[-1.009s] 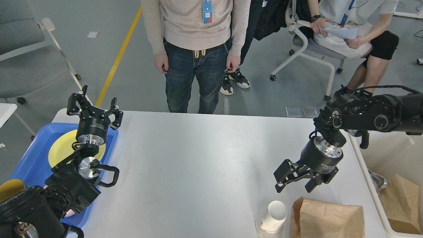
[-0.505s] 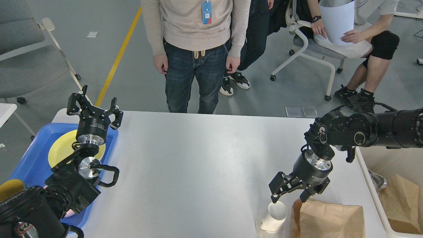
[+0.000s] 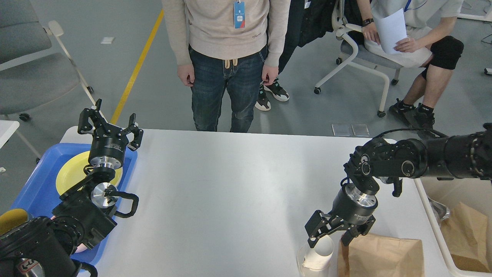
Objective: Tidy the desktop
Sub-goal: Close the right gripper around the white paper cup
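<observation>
The white desktop (image 3: 230,184) fills the middle of the head view. Near its front edge lies a clear plastic cup (image 3: 313,258) with white paper rolled inside, and a brown paper bag (image 3: 380,257) lies just right of it. My right gripper (image 3: 327,239) points down, open, its fingers straddling the top of the cup. My left gripper (image 3: 109,124) is raised over the far edge of the blue tray (image 3: 34,188), open and holding nothing.
A yellow plate (image 3: 73,175) lies in the blue tray at the left. A beige bin (image 3: 459,215) with a brown bag inside stands off the table's right edge. One person stands at the far table edge; another sits on a chair behind.
My right gripper has moved down and to the left, from above the bare table to the cup's top. The left arm has stayed still.
</observation>
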